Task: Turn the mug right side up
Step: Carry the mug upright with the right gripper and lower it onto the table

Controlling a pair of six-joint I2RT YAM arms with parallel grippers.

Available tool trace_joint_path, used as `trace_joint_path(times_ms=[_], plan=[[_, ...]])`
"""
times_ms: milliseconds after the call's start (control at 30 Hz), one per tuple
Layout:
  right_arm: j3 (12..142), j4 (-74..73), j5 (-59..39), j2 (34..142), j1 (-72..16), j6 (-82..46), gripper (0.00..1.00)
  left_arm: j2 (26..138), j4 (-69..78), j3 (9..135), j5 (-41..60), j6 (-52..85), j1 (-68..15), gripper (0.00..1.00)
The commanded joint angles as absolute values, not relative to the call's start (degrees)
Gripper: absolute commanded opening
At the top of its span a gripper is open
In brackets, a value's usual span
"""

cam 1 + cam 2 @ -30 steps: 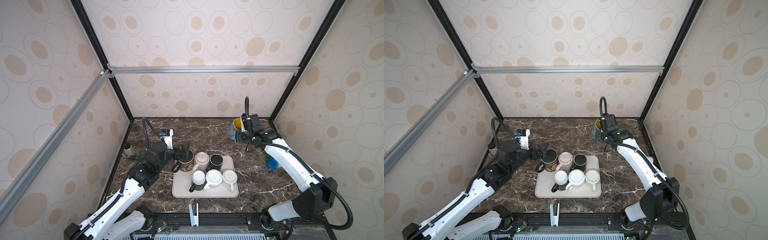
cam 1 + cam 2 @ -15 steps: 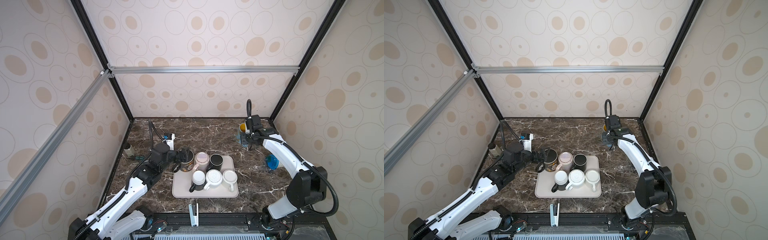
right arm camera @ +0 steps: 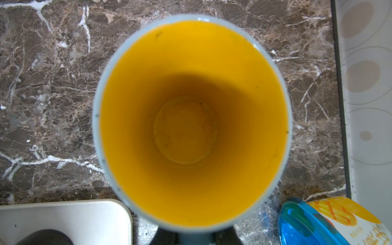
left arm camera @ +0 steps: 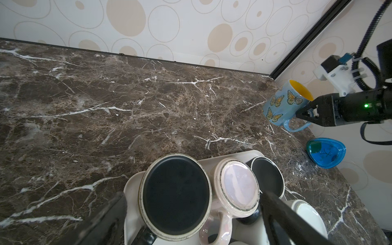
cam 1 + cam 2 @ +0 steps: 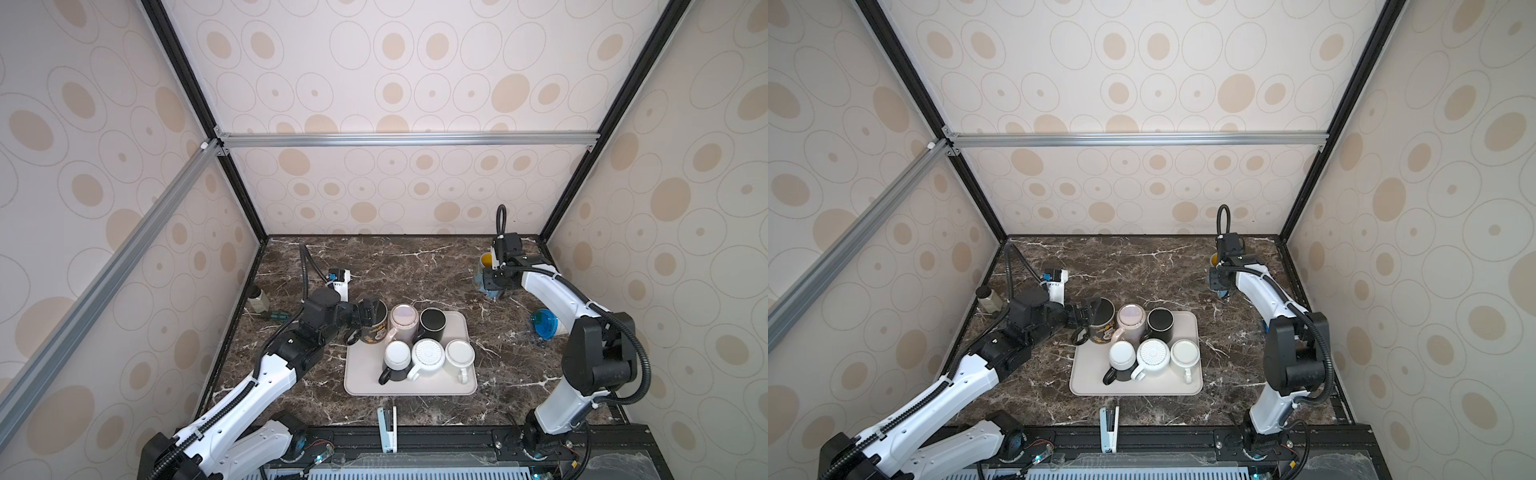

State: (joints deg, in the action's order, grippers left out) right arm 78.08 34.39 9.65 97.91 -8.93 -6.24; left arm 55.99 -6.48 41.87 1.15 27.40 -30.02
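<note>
we read the tabletop (image 5: 415, 266) as a clock face in both top views, with twelve at the back wall. the butterfly mug (image 5: 484, 262) is at about two o'clock, near the right rear corner. it is mouth up: the right wrist view looks straight down into its yellow inside. the left wrist view shows it leaning a little with its handle low, and we cannot tell whether its base sits on the marble. the right gripper (image 4: 308, 112) has its jaws nearly closed, pinching the mug's pale blue handle close to the mug wall.

the tray (image 5: 415, 388) lies just toward six o'clock from centre. six mugs crowd it in two rows, bases up. the dark mug (image 5: 376, 324), with gold print on its side, sits at the tray's eleven o'clock corner. the pink mug (image 5: 403, 318) touches its three o'clock side, and the black mug (image 5: 433, 321) comes next in the row.

the left gripper (image 5: 365, 314) comes in from nine o'clock with its jaws spread wide, gripping nothing. in the left wrist view one finger (image 4: 106, 220) is outside the dark mug and the other is over by the pink mug and black mug. we cannot tell whether either finger touches a mug.

a blue-lidded tub (image 5: 543, 325) lies at three o'clock, and a small bottle (image 5: 258, 298) stands at nine o'clock by the left wall.
</note>
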Motion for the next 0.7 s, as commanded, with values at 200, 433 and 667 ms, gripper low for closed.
trace_joint_path(times_ms=[200,433,667], plan=[[75.61,25.69,9.56,98.26,-8.97,-3.72,0.00,55.68,-6.20,41.12,1.23,26.90,-29.35,0.99],[73.37,22.63,8.53,98.37,-8.99,-3.10,0.00,55.90,-5.98,41.18,1.45,26.76,-29.27,0.99],[71.79,22.05,9.67,98.42,-8.98,-2.80,0.00,55.55,-6.58,40.64,0.97,26.85,-29.17,0.99]])
